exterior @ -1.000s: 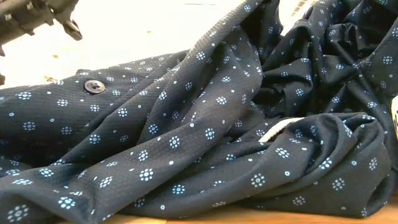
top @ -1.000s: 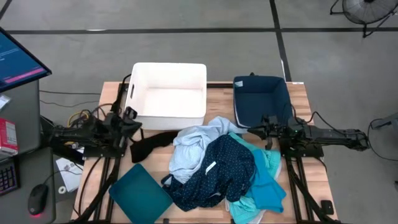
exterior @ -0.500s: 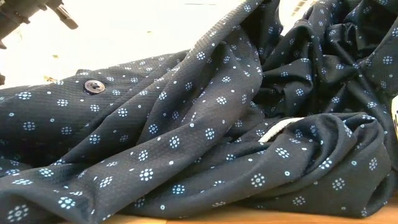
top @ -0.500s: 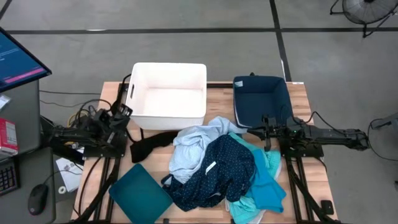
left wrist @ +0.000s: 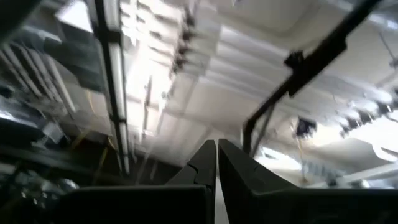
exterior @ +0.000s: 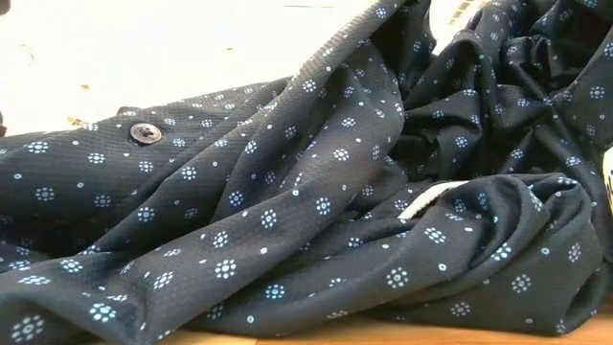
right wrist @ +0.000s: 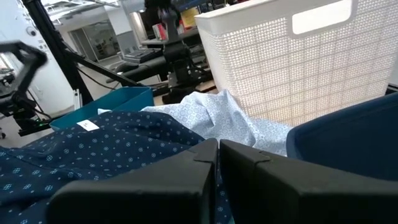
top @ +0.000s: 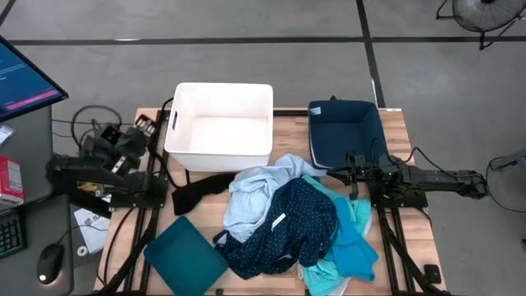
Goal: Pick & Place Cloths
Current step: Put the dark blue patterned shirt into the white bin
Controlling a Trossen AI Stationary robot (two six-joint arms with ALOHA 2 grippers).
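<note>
Navy dotted shirt point(top: 283, 226) tops one heap of cloths at the wooden table's point(top: 411, 222) middle, with a pale blue garment point(top: 255, 196), turquoise cloth point(top: 353, 247) and black cloth point(top: 197, 191). One white bin point(top: 220, 123), one navy tub point(top: 345, 131), one teal tray point(top: 185, 253). Left gripper point(top: 146, 125), shut and empty, points upward off the table's left edge; right gripper point(top: 352, 171), also closed on nothing, sits beside the heap.

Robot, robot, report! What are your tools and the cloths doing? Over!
Left tool shut, empty, off table's left edge. Right tool shut, empty, beside cloths. Cloths piled mid-table. Nothing blocking.

We see a white plastic bin point(top: 220, 123) beside a navy tub point(top: 345, 131) on the wooden table point(top: 407, 136), plus a teal tray point(top: 186, 252).
</note>
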